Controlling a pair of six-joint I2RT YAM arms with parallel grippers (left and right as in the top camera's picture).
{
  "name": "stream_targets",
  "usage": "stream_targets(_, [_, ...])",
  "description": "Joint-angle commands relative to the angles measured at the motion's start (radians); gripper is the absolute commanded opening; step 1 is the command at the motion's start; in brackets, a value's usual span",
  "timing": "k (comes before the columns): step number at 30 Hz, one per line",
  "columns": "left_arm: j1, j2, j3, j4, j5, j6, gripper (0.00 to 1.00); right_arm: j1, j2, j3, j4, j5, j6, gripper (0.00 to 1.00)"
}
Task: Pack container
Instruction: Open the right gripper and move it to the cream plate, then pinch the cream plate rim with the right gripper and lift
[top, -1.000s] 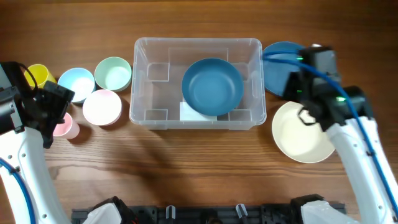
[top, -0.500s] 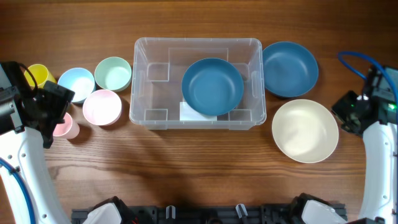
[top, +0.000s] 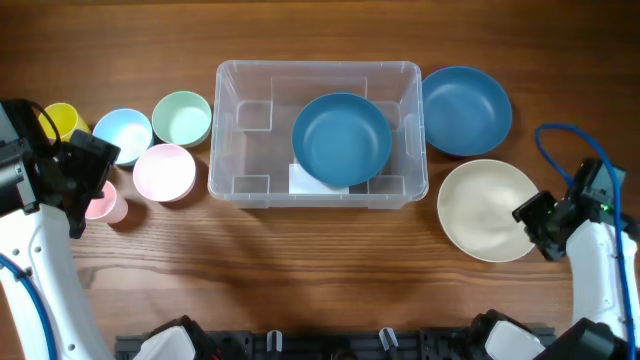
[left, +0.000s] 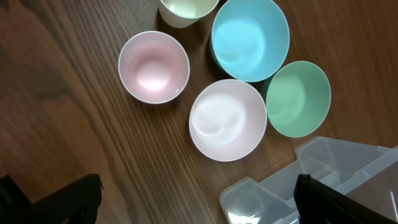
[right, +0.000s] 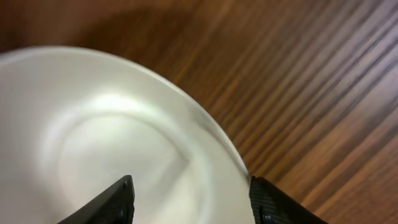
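Sitting apart — container, right end effector

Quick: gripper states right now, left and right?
Left gripper: open, empty.
Right gripper: open over the cream bowl rim, holding nothing.

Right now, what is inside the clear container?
One blue bowl sits inside the container, overlapping a white label on its bottom. Whatever lies beneath the bowl is covered.
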Motion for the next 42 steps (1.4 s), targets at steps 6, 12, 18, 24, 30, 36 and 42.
stream_targets(6, [0.005,-0.017,0.016,0.0,0.008,-0.013,1.0,-0.004,-0.006,-0.082,0.045,0.056,0.022,0.61])
stream_targets(12, [0.005,-0.017,0.016,0.0,0.008,-0.013,1.0,-0.004,-0.007,-0.082,0.053,0.071,0.022,0.61])
stream_targets(18, [0.005,-0.017,0.016,0.0,0.008,-0.013,1.0,-0.004,-0.007,-0.082,0.076,0.067,0.022,0.61])
stream_targets(24, [0.005,-0.017,0.016,0.0,0.008,-0.013,1.0,-0.004,-0.006,-0.084,0.064,0.067,0.026,0.58])
stream_targets(30, [0.005,-0.017,0.016,0.0,0.008,-0.013,1.0,-0.004,-0.006,-0.119,0.08,0.067,0.034,0.47])
stream_targets(36, [0.005,-0.017,0.016,0.0,0.008,-0.013,1.0,-0.004,-0.006,-0.133,0.084,0.059,0.033,0.11])
stream_targets(42, [0.005,-0.017,0.016,0.0,0.008,-0.013,1.0,-0.004,-0.01,-0.119,0.08,0.06,0.021,0.04])
